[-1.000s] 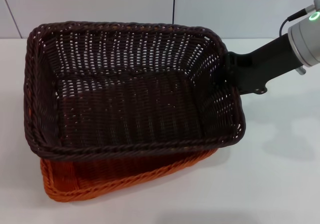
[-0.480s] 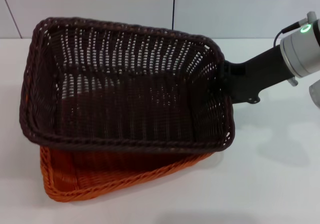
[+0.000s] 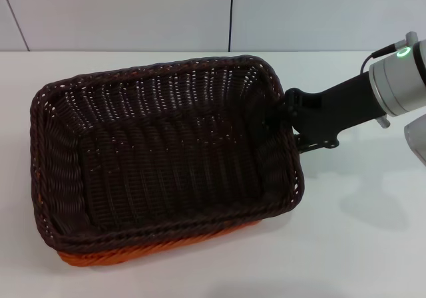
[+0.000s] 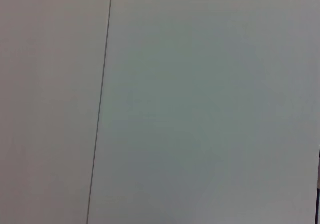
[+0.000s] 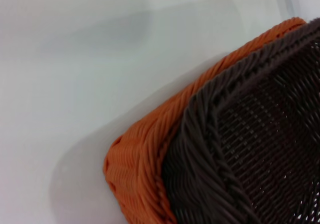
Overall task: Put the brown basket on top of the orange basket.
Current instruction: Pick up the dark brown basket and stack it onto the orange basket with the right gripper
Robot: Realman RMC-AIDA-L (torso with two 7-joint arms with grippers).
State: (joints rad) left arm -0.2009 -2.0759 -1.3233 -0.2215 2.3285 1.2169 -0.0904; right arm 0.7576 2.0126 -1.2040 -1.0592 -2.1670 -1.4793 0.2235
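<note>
1. Brown basket (image 3: 166,158), a very dark, rectangular woven wicker one with a braided rim, sits in the head view nested down into the bright orange rectangular woven basket (image 3: 133,253), of which only a strip along the near edge shows beneath it. Both rest on the white table (image 3: 359,245).
2. Right gripper (image 3: 283,115) meets the brown basket's right-hand rim about midway along, its black wrist and silver arm reaching in from the right. The fingers are hidden behind the weave, so I cannot tell whether they clench the rim or have let go.
3. Left wrist view shows only a pale wall panel (image 4: 200,109) with a thin seam; the left arm is parked out of sight, its gripper not visible.
4. Right wrist view shows the brown basket's corner rim (image 5: 210,134) lying inside and just above the orange rim (image 5: 150,154), the two touching.
5. Judged from this, the step in hand is seating and release. Doing it well means letting the brown rim settle level all round before opening fully, then drawing the fingers out sideways without dragging the rim.
6. Compared with half a second ago, the brown basket has dropped and squared up: the tilted, raised left side is now down, and far less orange shows.
</note>
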